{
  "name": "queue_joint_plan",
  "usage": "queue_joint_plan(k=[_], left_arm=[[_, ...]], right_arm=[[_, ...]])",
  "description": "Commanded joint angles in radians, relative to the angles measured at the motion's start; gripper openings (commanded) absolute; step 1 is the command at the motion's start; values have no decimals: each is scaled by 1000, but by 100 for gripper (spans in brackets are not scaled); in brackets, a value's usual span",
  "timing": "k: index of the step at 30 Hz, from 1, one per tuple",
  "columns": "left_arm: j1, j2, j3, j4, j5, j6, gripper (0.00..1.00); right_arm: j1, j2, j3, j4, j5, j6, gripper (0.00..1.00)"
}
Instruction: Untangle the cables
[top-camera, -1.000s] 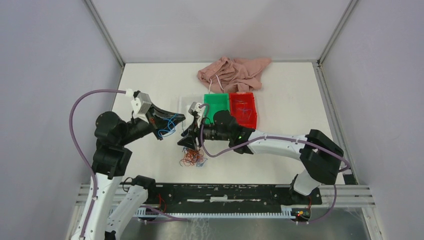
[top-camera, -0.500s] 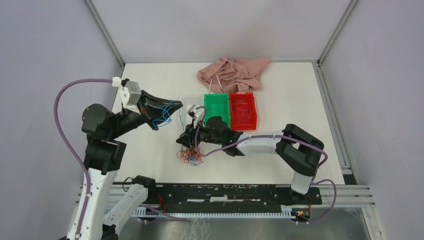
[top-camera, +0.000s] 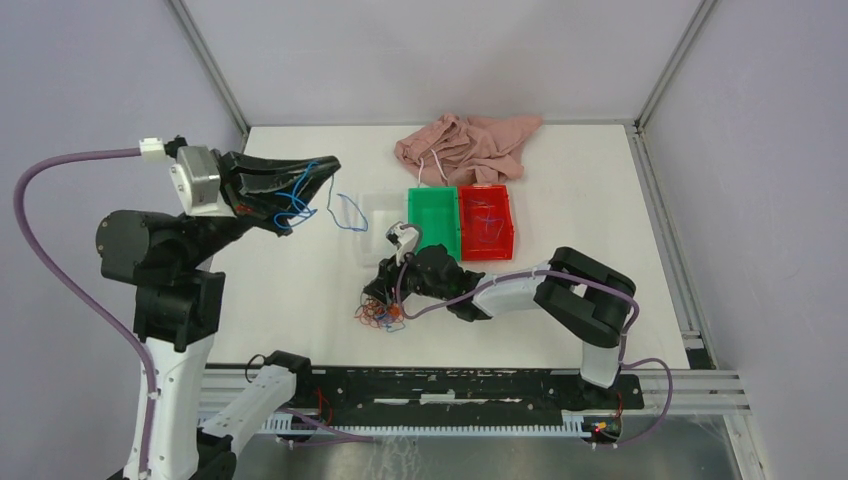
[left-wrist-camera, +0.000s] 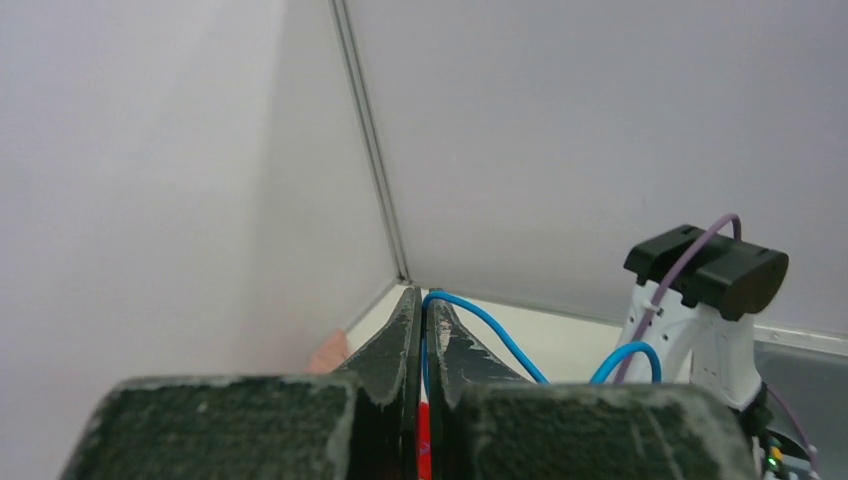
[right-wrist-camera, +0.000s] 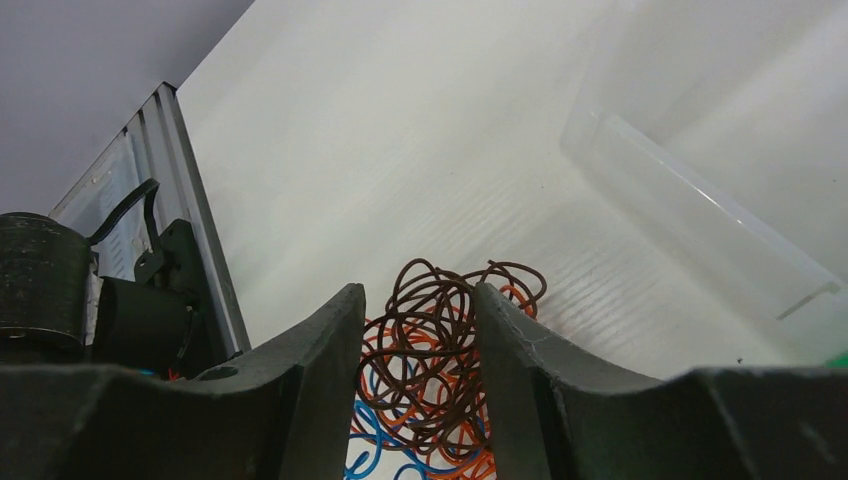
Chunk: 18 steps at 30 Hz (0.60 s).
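Observation:
The cables lie as a palm-sized tangle (top-camera: 378, 314) of brown, orange and blue wires near the table's front middle. My right gripper (top-camera: 386, 298) is low over it. In the right wrist view its fingers (right-wrist-camera: 325, 340) stand apart on either side of the brown part of the tangle (right-wrist-camera: 430, 345). My left gripper (top-camera: 333, 163) is raised high at the left and shut on a blue cable (top-camera: 346, 211), whose loops hang free below its tip. The left wrist view shows this blue cable (left-wrist-camera: 492, 327) pinched between the closed jaws of the left gripper (left-wrist-camera: 422, 300).
A clear plastic bin (top-camera: 372, 212) stands behind the tangle, with a green bin (top-camera: 413, 214) and a red bin (top-camera: 509, 222) to its right. The red bin holds some wires. A pink cloth (top-camera: 468, 146) lies at the back. The clear bin's rim (right-wrist-camera: 700, 232) is close to my right gripper.
My left arm has lifted and swung left and back, carrying the blue cable up and away from the tangle. My right gripper has come down lower, over the tangle.

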Motion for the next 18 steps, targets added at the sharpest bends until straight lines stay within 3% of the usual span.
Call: queue_joint_plan(k=[1, 8, 13, 18], left_arm=[[-3, 35, 96, 78, -88, 64, 3], [-3, 49, 130, 53, -91, 68, 3], [-3, -3, 37, 29, -103, 69, 3], [-3, -61, -72, 19, -109, 61, 3]], right_arm=[[2, 7, -18, 66, 45, 27, 52], [2, -80, -37, 47, 62, 18, 58], [-2, -323, -31, -134, 62, -78, 74], [-1, -540, -18, -306, 14, -228, 84]])
